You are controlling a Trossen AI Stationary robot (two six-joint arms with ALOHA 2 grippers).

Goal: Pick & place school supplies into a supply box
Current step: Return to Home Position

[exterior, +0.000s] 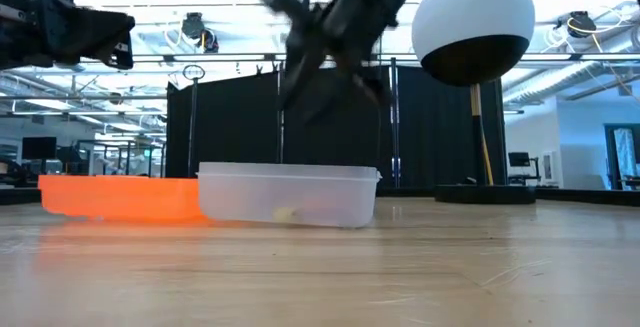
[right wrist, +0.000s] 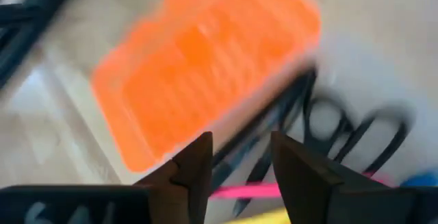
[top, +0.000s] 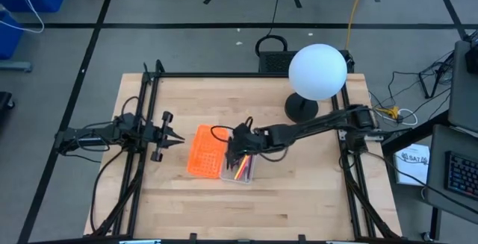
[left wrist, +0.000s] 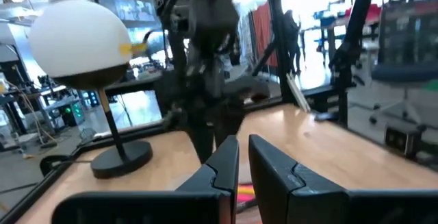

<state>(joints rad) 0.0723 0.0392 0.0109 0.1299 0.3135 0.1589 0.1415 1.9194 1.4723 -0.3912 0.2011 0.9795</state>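
Observation:
The clear supply box [top: 240, 172] [exterior: 290, 195] sits mid-table against the orange perforated tray [top: 204, 152] [right wrist: 205, 66]. Inside it lie black-handled scissors [right wrist: 342, 125], a pink pen [right wrist: 239, 191] and other thin pens [top: 243, 171], resting on the box floor. My right gripper [top: 234, 154] [right wrist: 239, 159] hovers open above the box's far end and holds nothing; its view is blurred. My left gripper [top: 179, 139] [left wrist: 243, 166] waits left of the orange tray, raised above the table, its fingers parted by a narrow gap.
A lamp with a white globe [top: 317, 72] [exterior: 475, 27] stands on a black base [top: 301, 108] near the table's far right. Black frame rails [top: 142, 162] run along the left and right table edges. Bare wood lies toward the near edge.

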